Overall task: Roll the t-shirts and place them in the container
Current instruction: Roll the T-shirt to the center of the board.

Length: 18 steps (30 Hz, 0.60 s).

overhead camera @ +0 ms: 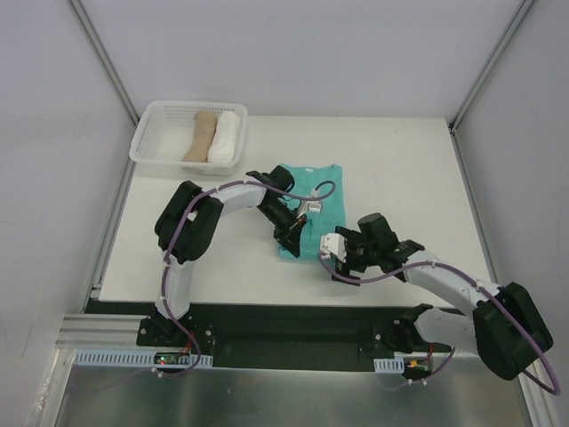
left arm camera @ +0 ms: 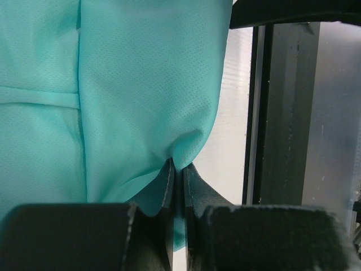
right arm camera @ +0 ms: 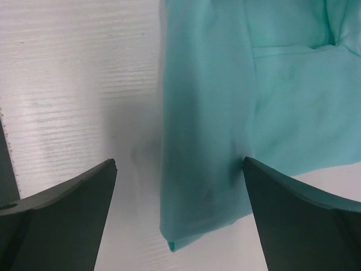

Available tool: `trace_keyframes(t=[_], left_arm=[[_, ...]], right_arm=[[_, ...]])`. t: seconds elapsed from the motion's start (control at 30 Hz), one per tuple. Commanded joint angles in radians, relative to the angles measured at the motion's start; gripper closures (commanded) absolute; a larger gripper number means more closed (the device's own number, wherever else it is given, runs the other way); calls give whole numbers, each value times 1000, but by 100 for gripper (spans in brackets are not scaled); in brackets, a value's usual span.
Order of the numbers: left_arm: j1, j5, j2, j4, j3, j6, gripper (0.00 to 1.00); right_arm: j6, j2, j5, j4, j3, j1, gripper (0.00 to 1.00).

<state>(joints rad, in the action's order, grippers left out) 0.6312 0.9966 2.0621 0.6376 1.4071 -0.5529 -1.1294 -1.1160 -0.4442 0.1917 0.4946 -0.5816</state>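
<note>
A teal-green t-shirt lies folded into a narrow strip on the white table, its neck toward the far side. My left gripper is shut on the shirt's near-left hem. In the left wrist view the cloth bunches into the closed jaws of the left gripper. My right gripper is open, just off the shirt's near-right corner. In the right wrist view this corner lies flat between the spread fingers of the right gripper, untouched.
A white mesh basket stands at the far left of the table and holds a tan cloth roll and a white cloth roll. The table's near edge and a black rail lie just below the shirt.
</note>
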Motion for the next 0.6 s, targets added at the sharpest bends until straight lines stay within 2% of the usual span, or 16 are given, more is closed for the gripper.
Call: trace_keyframes(t=[0.0, 0.1, 0.13, 0.23, 0.37, 0.43, 0.57], left_arm=[[-27, 79, 9, 30, 7, 19, 100], [-39, 100, 9, 28, -3, 19, 100], [-44, 109, 7, 30, -8, 16, 100], [-57, 128, 3, 30, -23, 15, 100], [-61, 155, -11, 37, -43, 19, 100], [-62, 180, -10, 72, -40, 33, 100], [-68, 255, 15, 184, -7, 62, 100]], right_arm=[[-30, -53, 56, -107, 33, -24, 1], [-33, -102, 88, -127, 39, -32, 12], [-27, -114, 93, -120, 47, -34, 22], [-18, -153, 98, -86, 88, -35, 36], [-23, -195, 4, 18, 150, -20, 57], [-17, -228, -54, 138, 206, 8, 65], [-85, -313, -261, 440, 329, 60, 73]])
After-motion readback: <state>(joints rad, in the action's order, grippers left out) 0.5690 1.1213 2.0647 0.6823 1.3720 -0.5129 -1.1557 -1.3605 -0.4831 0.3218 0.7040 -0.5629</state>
